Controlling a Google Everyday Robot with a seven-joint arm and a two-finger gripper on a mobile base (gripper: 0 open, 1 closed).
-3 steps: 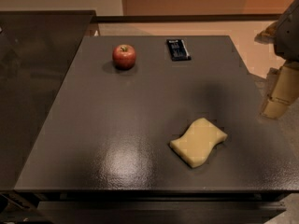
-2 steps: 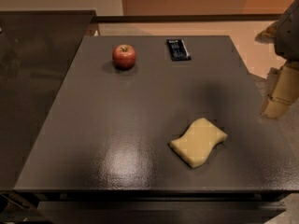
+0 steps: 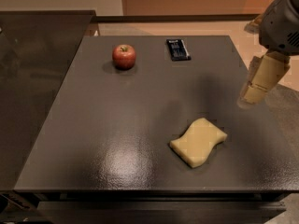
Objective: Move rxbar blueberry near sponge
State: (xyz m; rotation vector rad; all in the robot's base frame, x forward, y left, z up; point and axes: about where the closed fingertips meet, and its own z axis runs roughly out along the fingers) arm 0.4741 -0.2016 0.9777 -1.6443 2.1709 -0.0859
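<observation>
The rxbar blueberry (image 3: 178,49), a small flat bar in a dark navy wrapper, lies at the far middle of the dark table. The sponge (image 3: 198,142), pale yellow with wavy sides, lies near the front right. My gripper (image 3: 259,84) hangs at the table's right edge, above the surface, to the right of the bar and behind and to the right of the sponge. It holds nothing that I can see.
A red apple (image 3: 124,56) sits at the far left of the dark table (image 3: 117,125), left of the bar. A dark glass counter (image 3: 32,78) adjoins the table on the left. The tan floor (image 3: 261,36) lies beyond the right and far edges.
My gripper has moved a little to the left, in over the table's right edge. The bar, sponge and apple have not moved.
</observation>
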